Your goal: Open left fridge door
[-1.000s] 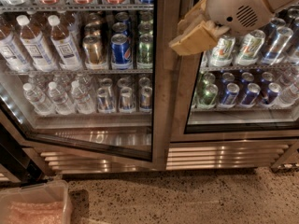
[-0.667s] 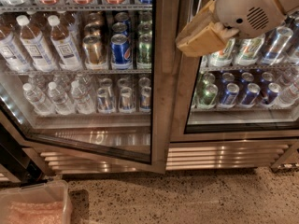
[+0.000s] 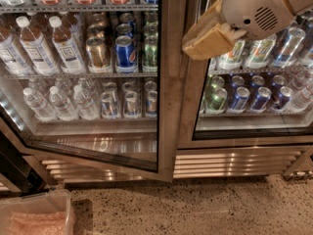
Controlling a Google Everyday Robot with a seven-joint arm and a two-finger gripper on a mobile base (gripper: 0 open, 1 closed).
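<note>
The left fridge door [image 3: 168,82] is a glass pane in a brushed-steel frame. It stands slightly ajar, its bottom edge slanting out toward me over the floor. Behind its glass are shelves of water bottles [image 3: 54,102] and cans [image 3: 126,53]. My gripper [image 3: 208,33], tan-coloured on a white wrist housing [image 3: 259,9], hangs at the upper right. It is just right of the left door's free edge, in front of the left stile of the right door. It does not appear to touch the left door.
The right fridge door [image 3: 254,133] looks shut, with cans behind its glass. A steel vent grille [image 3: 234,163] runs below it. A translucent plastic bin [image 3: 34,217] sits on the speckled floor at the bottom left. A dark object [image 3: 10,170] stands at the left edge.
My gripper and wrist have moved slightly to the right, away from the left door's edge. The left door has swung slightly further open.
</note>
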